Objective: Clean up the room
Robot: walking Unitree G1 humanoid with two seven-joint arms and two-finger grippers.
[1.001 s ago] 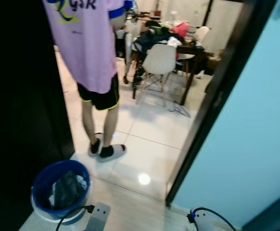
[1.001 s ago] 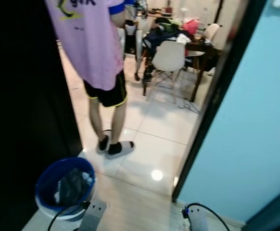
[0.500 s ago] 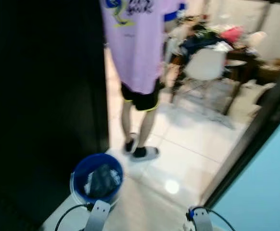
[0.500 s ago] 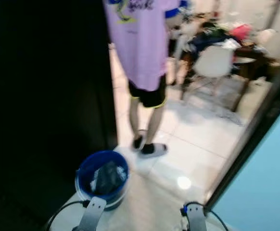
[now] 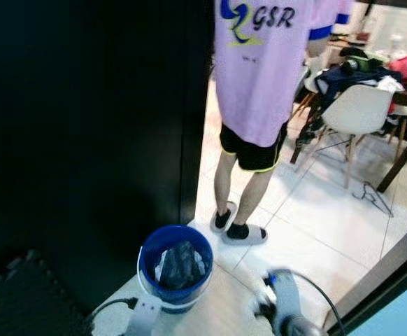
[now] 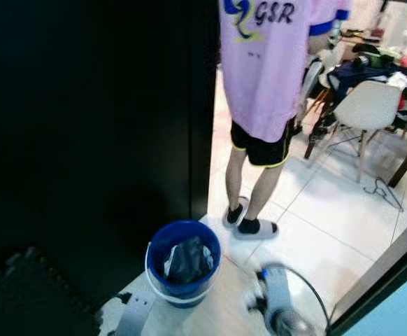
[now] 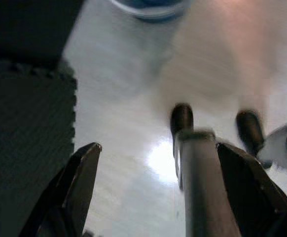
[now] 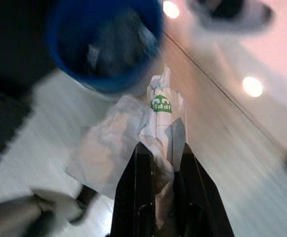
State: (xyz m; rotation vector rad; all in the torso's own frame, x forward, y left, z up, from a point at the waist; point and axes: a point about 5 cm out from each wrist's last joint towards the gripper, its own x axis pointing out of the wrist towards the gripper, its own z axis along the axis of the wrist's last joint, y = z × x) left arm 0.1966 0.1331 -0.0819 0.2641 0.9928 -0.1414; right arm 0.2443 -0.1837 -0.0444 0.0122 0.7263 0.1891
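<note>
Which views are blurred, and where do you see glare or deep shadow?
Left eye view: sharp on the person, black shadow at left, motion blur on the right arm. Right wrist view: the blue bucket is smeared, floor glare spots; the wrapper between the fingers is clearer. Left wrist view: soft throughout, one floor glare patch.

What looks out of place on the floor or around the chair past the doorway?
A wire hanger lies on the tiles beside the white chair, and clothes are heaped over the table behind it. The blue bucket holds dark trash. The right gripper clamps a crumpled wrapper.
</note>
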